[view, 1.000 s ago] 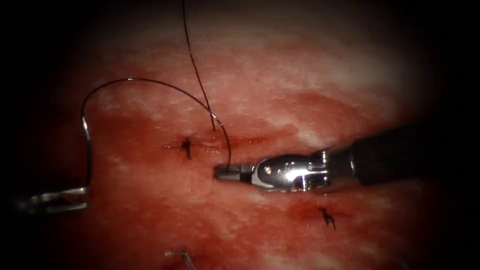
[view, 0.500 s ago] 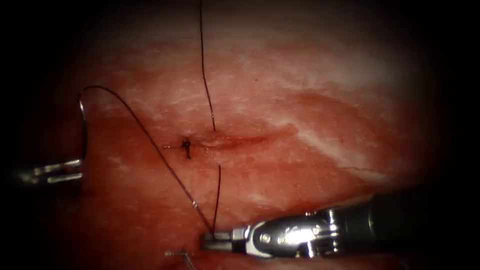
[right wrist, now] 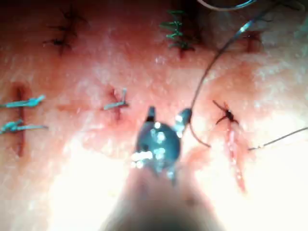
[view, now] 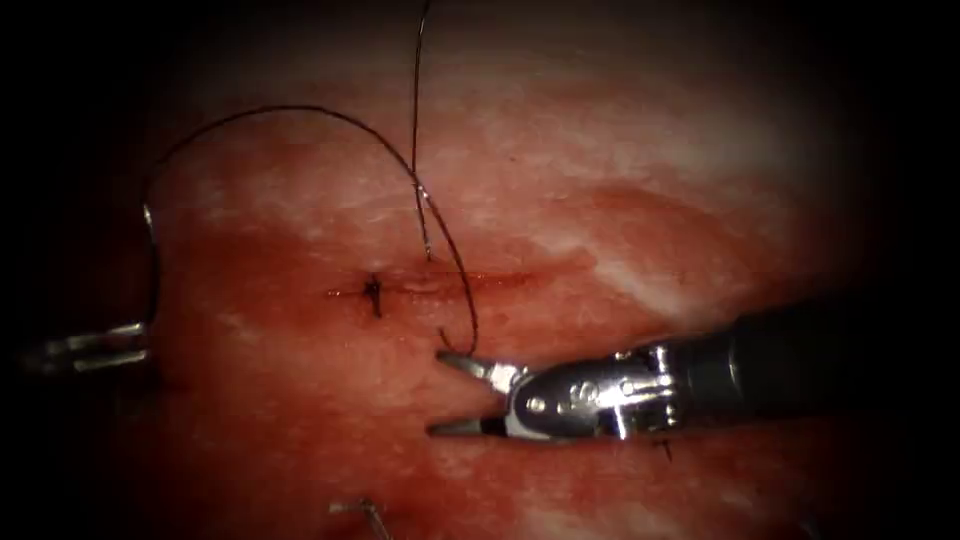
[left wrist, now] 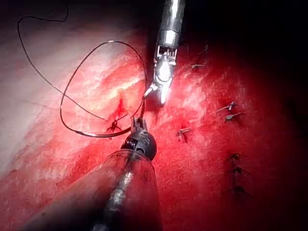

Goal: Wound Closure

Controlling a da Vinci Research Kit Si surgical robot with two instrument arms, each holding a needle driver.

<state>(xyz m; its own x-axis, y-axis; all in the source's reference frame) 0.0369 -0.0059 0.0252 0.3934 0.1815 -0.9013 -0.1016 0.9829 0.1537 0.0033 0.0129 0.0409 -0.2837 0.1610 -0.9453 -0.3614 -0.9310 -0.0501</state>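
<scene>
Red-stained tissue (view: 620,150); left gripper (view: 85,348) clenched on needle (view: 152,265), right gripper (view: 455,392) released

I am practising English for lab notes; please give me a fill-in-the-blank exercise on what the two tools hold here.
The right tool has its jaws ___, holding nothing.
The left tool, jaws shut, grips the curved ___ near one end.
That needle lies outside the tissue, on the ___ side of the cut.
Missing words: open; needle; left.
</scene>
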